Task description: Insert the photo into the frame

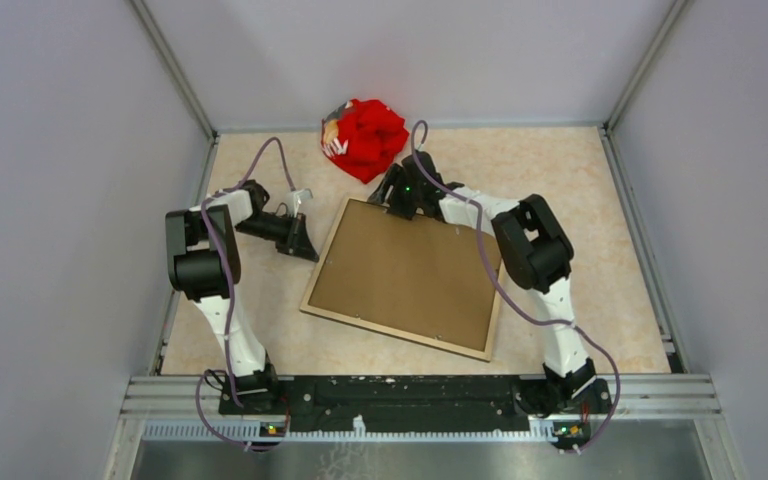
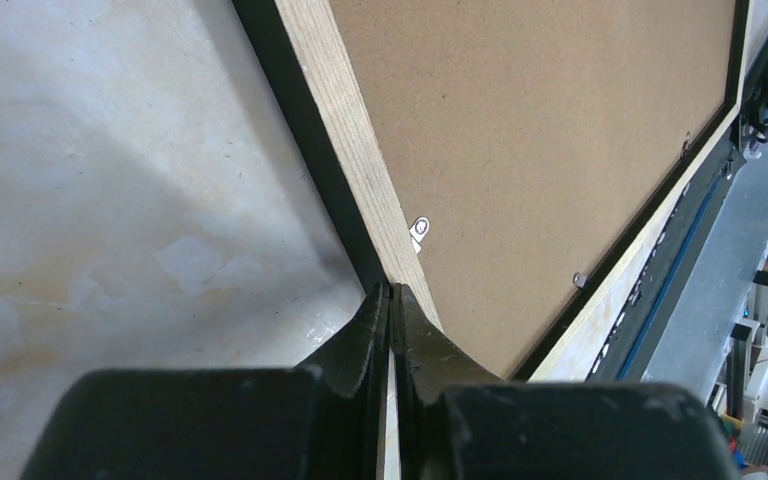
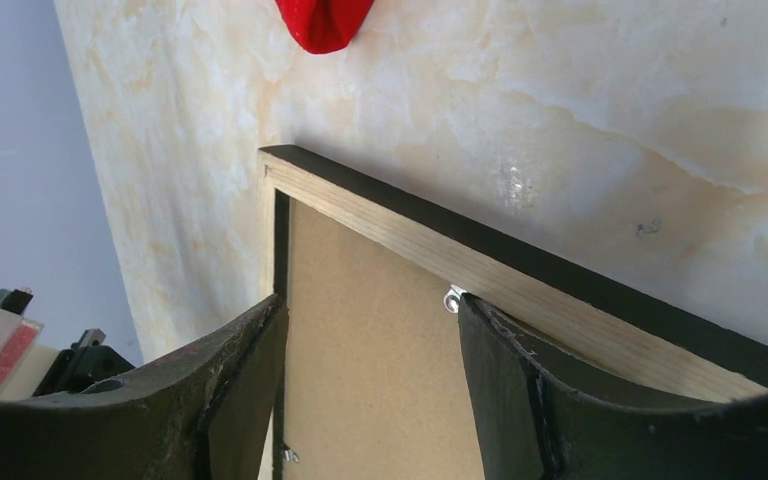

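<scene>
Brown board back of the photo (image 1: 405, 270) faces up. It sits inside the frame (image 2: 345, 130), which lies flat on the beige marbled table (image 1: 580, 200), back side up. The print side is not visible.

Left gripper (image 2: 392, 292): clenched, fingers pressed together with only a hairline slit between them and nothing gripped. Its tips are at the outer black side of the frame's left rail; I cannot tell whether they touch it.

Right gripper (image 3: 370, 300): released, jaws standing well apart, nothing held. It sits over the frame's far left corner. One finger (image 3: 245, 380) is above the side rail, and the other is near the far rail, just beside a small metal tab (image 3: 453, 298). Contact with the board cannot be told.

Frame: pale wood rails on the back, black on the outer sides and along the inner lip. It is turned slightly out of square with the table edges. The board fills the opening, and no corner shows as lifted.

Red cloth bundle (image 1: 365, 138): beyond the frame's far corner, apart from it.
</scene>
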Robot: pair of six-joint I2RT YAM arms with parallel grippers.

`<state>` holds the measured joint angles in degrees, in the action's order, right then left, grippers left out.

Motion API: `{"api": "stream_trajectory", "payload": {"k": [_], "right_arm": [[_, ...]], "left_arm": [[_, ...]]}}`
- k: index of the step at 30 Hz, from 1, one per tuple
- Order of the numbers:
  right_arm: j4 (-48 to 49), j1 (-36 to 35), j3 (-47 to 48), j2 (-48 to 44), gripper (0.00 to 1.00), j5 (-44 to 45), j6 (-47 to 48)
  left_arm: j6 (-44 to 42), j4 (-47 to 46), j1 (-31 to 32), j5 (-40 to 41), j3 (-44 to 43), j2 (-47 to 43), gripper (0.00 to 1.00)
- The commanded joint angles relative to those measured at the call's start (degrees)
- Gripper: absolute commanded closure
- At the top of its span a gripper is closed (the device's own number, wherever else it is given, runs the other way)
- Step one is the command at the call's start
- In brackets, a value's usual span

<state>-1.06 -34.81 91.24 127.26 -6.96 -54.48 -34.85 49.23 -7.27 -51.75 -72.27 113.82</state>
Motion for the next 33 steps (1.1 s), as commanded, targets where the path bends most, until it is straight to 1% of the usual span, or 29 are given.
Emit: {"api": "stream_trajectory", "payload": {"k": [1, 5, 8, 13, 17, 21, 24, 26, 29, 32, 33], "right_arm": [[4.7, -0.6, -0.1, 2.8, 0.37, -0.3, -1.7], [3.3, -0.6, 1.8, 3.7, 0.37, -1.3, -1.3], [2.7, -0.5, 0.6, 2.1, 0.37, -1.3, -1.0], [2.3, 0.1, -3.3, -4.2, 0.37, -0.3, 1.1], [-1.2, 1.3, -5.1, -10.4, 0.35, -0.2, 4.1], [-3.1, 3.2, -10.9, -18.0, 0.33, 0.4, 5.9], [-3.4, 5.2, -19.2, -24.4, 0.32, 1.1, 5.9], [-2.3, 6.5, -25.0, -28.0, 0.31, 1.5, 5.9], [-1.7, 8.2, -31.3, -31.7, 0.31, 2.3, 6.5], [-0.8, 10.1, -35.2, -33.7, 0.31, 1.8, 6.7], [-0.2, 10.6, -36.0, -34.1, 0.31, 1.3, 6.9]], "left_arm": [[-2.3, 0.6, 1.2, 0.3, 0.7, -0.8, 0.91], [-3.6, 1.7, 3.0, -0.2, 2.8, -3.6, 0.91], [-3.9, 1.8, 2.9, 0.9, 3.4, -4.8, 0.91], [-3.9, 3.5, 1.0, 0.9, 0.4, -4.0, 0.91], [-3.9, 4.6, 0.1, 0.9, -2.9, -3.9, 0.91], [-2.5, 4.2, 0.1, 0.8, -5.5, -3.7, 0.9], [-0.9, 3.2, 0.2, 0.2, -7.1, -2.0, 0.89], [0.2, 2.2, 0.6, 0.2, -7.3, -0.6, 0.87], [1.0, 1.1, 1.4, -0.3, -6.9, 0.8, 0.8], [0.7, -0.1, 2.4, 0.3, -6.3, 1.5, 0.69], [0.7, -0.6, 2.7, 0.9, -5.9, 1.5, 0.68]]}}
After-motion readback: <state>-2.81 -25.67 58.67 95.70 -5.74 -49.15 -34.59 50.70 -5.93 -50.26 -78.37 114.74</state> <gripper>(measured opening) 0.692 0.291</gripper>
